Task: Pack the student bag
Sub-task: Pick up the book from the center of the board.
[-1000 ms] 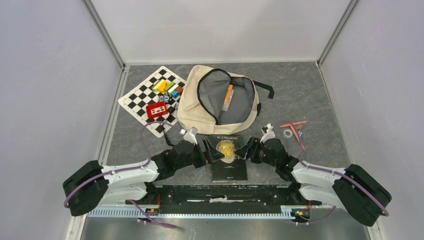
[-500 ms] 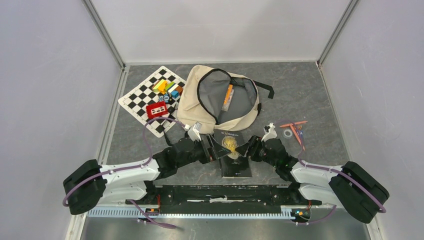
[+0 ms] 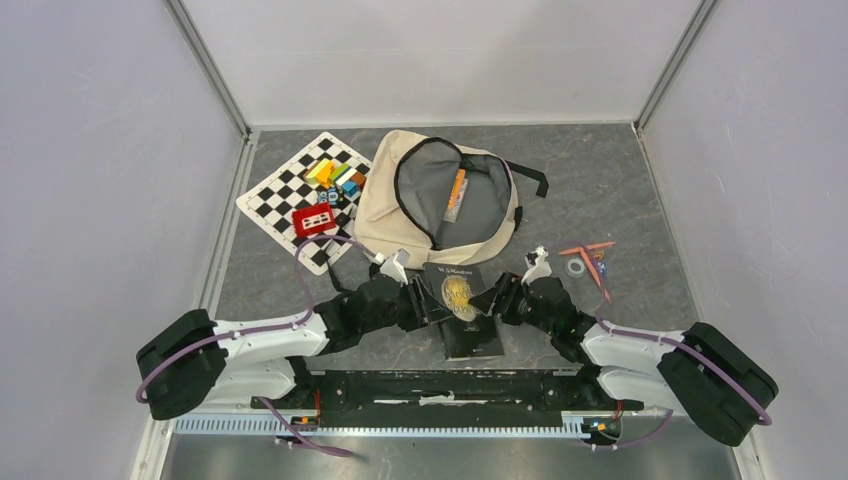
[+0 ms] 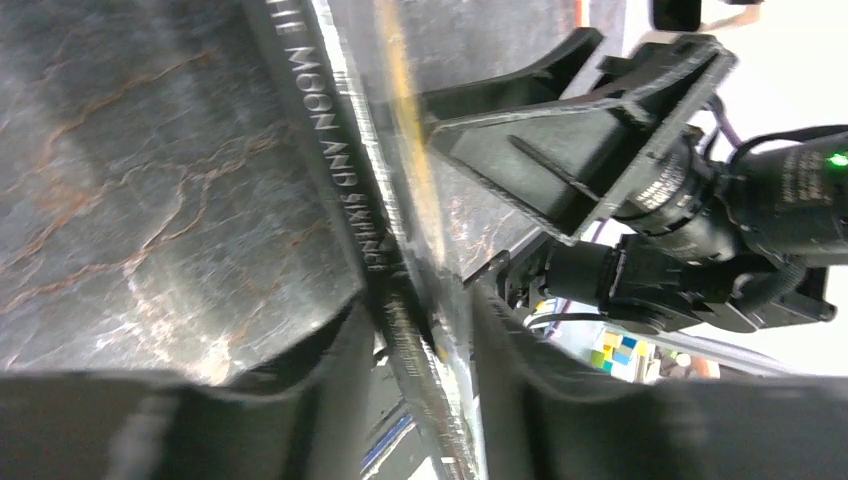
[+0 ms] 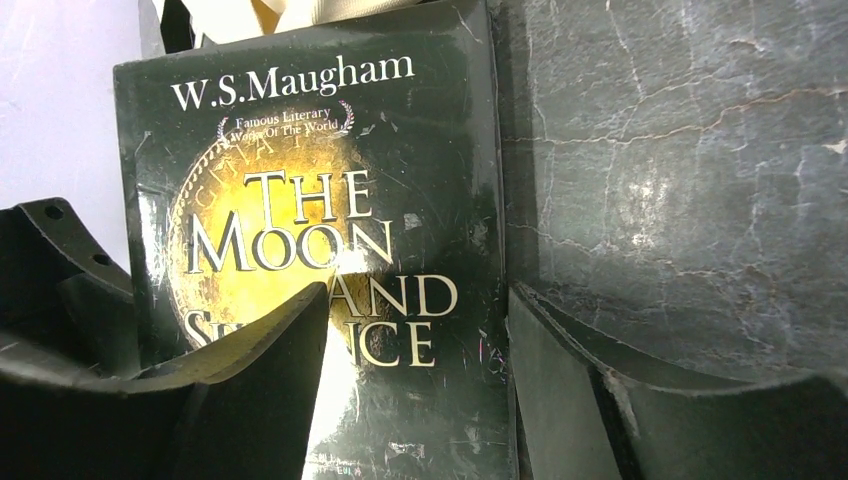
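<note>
Pinching book (image 3: 462, 300) at spine edge: left gripper (image 4: 418, 325); right gripper (image 5: 410, 310) jaws stood spread over cover. Judged student bag (image 3: 385, 215) soft, floppy; best held at mouth rim.

Right wrist view, and the book (image 5: 330, 160) gives us plenty: "W.S.Maugham" in white across the top of the front cover, and beneath it, in small print between laurel sprigs, "Famous Literary Works Of The World". Now the big title over the gold coin (image 5: 225, 290): "THE", "MOON", then "AND", and a last line showing only "S" and "ICE", its middle covered. Over to the left wrist view, where the spine (image 4: 340, 200) runs "THE MOON AND SIXPENCE" in pale capitals. From above, the white marks on the red box (image 3: 313, 220) are too small to read
</note>
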`<state>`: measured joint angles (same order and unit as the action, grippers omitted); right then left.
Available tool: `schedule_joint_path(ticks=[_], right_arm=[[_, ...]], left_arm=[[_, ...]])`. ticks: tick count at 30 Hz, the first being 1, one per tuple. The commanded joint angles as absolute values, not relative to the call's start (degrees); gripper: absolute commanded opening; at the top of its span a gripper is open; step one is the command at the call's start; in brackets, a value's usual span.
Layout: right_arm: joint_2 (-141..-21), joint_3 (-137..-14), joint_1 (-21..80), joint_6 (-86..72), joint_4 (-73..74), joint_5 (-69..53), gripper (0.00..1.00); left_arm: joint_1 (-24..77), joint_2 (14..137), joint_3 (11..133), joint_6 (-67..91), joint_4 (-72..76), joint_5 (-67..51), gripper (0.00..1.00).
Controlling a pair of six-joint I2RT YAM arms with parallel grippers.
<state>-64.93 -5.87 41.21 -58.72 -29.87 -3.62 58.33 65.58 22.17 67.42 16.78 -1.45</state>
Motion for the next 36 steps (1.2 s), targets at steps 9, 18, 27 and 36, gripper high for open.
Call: schedule_joint_path(ticks=[9,18,27,36], right_arm=[[-57.6,-7.5,43.4,-52.5,-6.8,-3.5,0.82],[-43.8,-25.5,42.4,-27.3,13.5,9.5,0.98],[-42.5,-40.1,42.2,-7.4,15.5,-16.2,0.98],[-47.7,-45.7,42.2,-4.5,19.2,-38.2,0.98]], left_arm=[[59.1,63.0,26.1,65.5,16.6,2.4,0.02],[55.7,54.1,26.8,52.1,14.1,-12.8,0.02],[52.2,51.1,32.2,40.4,5.7,-38.0,0.02],[52.2,51.8,36.4,34.4,0.3,-50.8,0.02]])
